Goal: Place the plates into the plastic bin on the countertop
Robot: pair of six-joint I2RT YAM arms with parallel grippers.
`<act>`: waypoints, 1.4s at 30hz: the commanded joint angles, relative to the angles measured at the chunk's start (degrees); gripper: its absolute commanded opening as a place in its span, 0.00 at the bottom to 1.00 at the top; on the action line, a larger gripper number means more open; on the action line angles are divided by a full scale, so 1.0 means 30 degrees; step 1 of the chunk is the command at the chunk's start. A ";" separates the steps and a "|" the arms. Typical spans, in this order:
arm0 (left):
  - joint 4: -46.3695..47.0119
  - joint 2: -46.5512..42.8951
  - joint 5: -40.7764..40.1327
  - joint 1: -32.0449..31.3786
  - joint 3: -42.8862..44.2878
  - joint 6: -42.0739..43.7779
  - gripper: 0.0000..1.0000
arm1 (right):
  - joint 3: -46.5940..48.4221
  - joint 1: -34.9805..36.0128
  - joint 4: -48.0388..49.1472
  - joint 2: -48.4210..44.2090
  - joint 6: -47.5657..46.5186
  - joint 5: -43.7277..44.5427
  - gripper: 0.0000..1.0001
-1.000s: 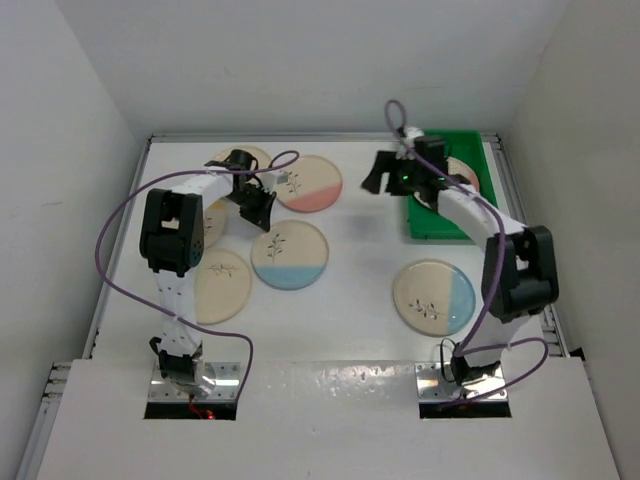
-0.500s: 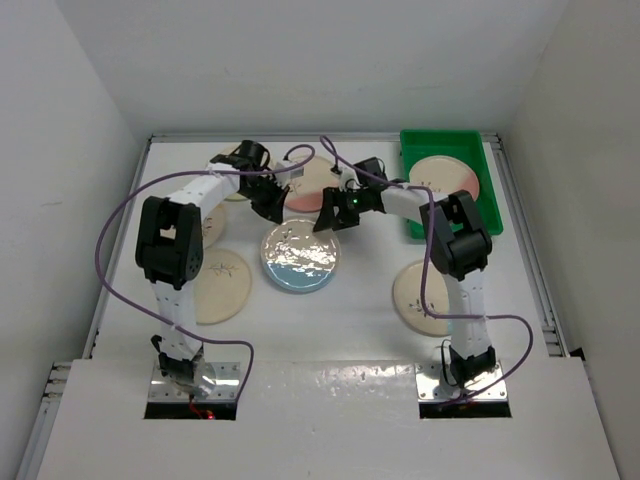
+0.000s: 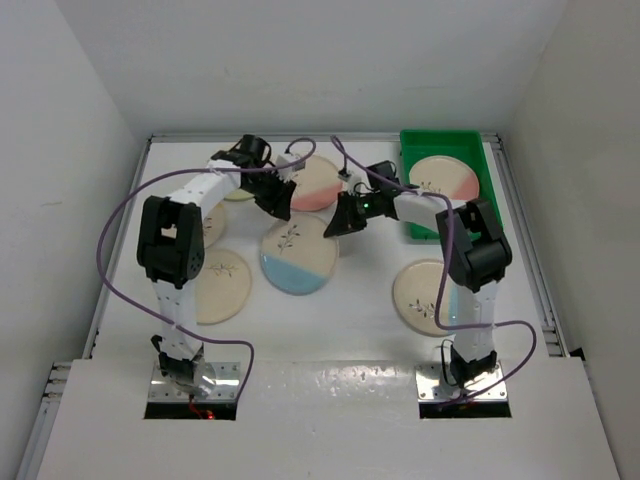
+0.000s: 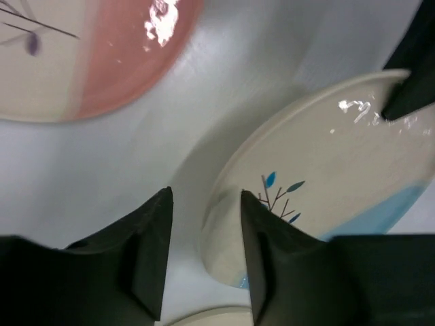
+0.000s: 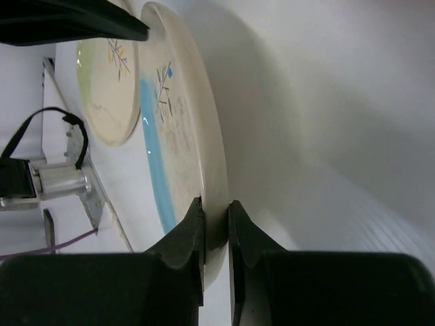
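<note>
Right jaws: closed narrow on the rim of the blue-segment plate (image 5: 180, 136), which sits tilted above the table (image 3: 360, 300), midway between the two arms. Left jaws: parted, nothing between them, just beside that plate's far rim; cannot tell if they touch it. Pink-segment plate (image 3: 315, 185) lies flat just behind. Green plastic bin (image 3: 492, 200) at far right, second pink plate (image 3: 445, 178) inside. Other plates lie flat on the table, near left and near right.

The left arm (image 3: 205, 185) is hiding most of the plate by its elbow (image 3: 214, 225); the right arm (image 3: 470, 270) is covering one side of the near-right plate (image 3: 420, 295).
</note>
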 commanded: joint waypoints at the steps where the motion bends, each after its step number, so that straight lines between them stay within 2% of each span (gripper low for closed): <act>1: 0.0891 -0.0524 0.1006 0.0811 0.2603 -0.1165 0.51 | -0.0287 -0.1324 0.2229 -0.3072 0.1380 -0.1145 0.00; 2: 0.0891 -0.0234 0.1211 0.1277 0.3135 -0.1952 0.57 | -0.0607 -0.1646 0.3543 -0.3568 0.3415 -0.1290 0.00; 4: 0.0891 0.0030 0.1592 0.1691 0.4595 -0.2543 0.65 | -0.1570 -0.3373 0.6650 -0.4125 0.5417 -0.2081 0.00; 5: 0.0891 0.0410 0.1594 0.1692 0.5098 -0.2749 0.65 | -0.1896 -0.3813 1.1128 -0.4216 0.9256 -0.2199 0.00; 6: 0.0891 0.0616 0.0724 0.1866 0.5567 -0.3186 0.65 | -0.2306 -0.5326 1.2855 -0.4304 1.0687 -0.1707 0.00; 7: 0.0891 0.0851 0.0193 0.1868 0.6007 -0.3393 0.65 | -0.3847 -0.5863 1.4584 -0.4537 1.3312 -0.1093 0.00; 8: 0.0891 0.1375 -0.0363 0.1868 0.6736 -0.3599 0.65 | -0.4501 -0.6796 1.8633 -0.4800 1.5368 0.2829 0.00; 11: 0.1065 0.2315 -0.2357 0.1868 0.7852 -0.4740 0.65 | -0.6817 -0.8850 2.0194 -0.5417 1.7582 0.6022 0.00; 12: 0.1067 0.2608 -0.2680 0.1868 0.8060 -0.5091 0.65 | -0.7489 -0.9089 2.0313 -0.5650 1.8079 0.8643 0.00; 15: 0.1067 0.3285 -0.3094 0.1694 0.8326 -0.5767 0.64 | -0.8896 -1.0144 2.0692 -0.6003 1.9016 1.1417 0.00; 16: 0.1067 0.3546 -0.3558 0.1460 0.8326 -0.5769 0.64 | -0.9424 -1.0610 2.1159 -0.6004 1.9167 1.3134 0.00; 21: 0.1242 0.4191 -0.3914 0.0786 0.8123 -0.5593 0.64 | -0.9723 -1.1433 2.0790 -0.5714 1.9168 1.5345 0.00; 28: 0.1418 0.5216 -0.3738 0.0608 0.7771 -0.6149 0.64 | -0.8901 -1.1640 1.8003 -0.4833 1.8436 1.5991 0.00; 33: 0.1594 0.5394 -0.3943 0.0608 0.7566 -0.6149 0.64 | -1.0570 -1.1961 1.8937 -0.5242 1.9401 1.7517 0.00; 38: 0.1594 0.5394 -0.3943 0.0608 0.7214 -0.6149 0.64 | -0.9843 -1.2197 1.8470 -0.4659 1.9374 1.6526 0.00; 42: 0.1770 0.5745 -0.3943 0.0433 0.7212 -0.6149 0.64 | -0.7671 -1.2050 1.4959 -0.3954 1.7737 1.5173 0.00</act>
